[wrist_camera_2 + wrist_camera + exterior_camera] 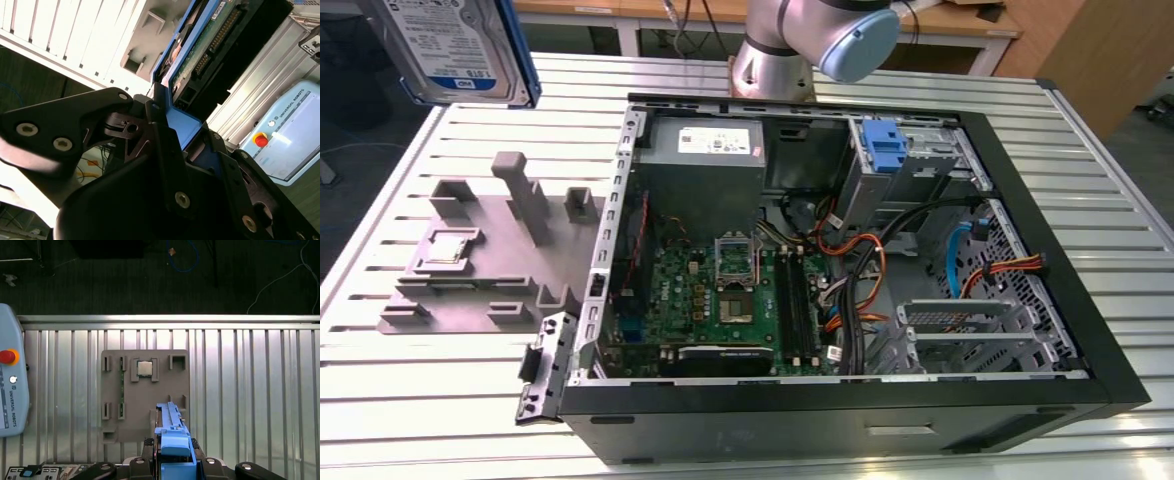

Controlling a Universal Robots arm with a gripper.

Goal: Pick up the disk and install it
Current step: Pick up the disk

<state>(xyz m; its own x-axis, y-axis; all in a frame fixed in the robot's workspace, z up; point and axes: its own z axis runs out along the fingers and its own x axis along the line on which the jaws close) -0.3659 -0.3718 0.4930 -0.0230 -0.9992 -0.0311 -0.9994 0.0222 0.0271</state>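
Observation:
The disk [454,45], a silver-grey drive with a white-and-blue label and blue rails, hangs high above the table at the exterior view's far left, over the grey fixture plate [494,250]. In the second wrist view my gripper [182,127] is shut on the disk's [210,45] blue-railed edge, and the drive's green circuit board faces that camera. The first wrist view shows the disk [172,432] edge-on, held in the gripper [176,460] above the fixture plate [145,390].
An open computer case [1067,300] lies on the slatted metal table [427,400], with a motherboard, a grey power supply [707,140], cables and a blue bracket [887,145] at its far side. A small chip [145,368] sits on the fixture plate. A teach pendant [10,385] lies nearby.

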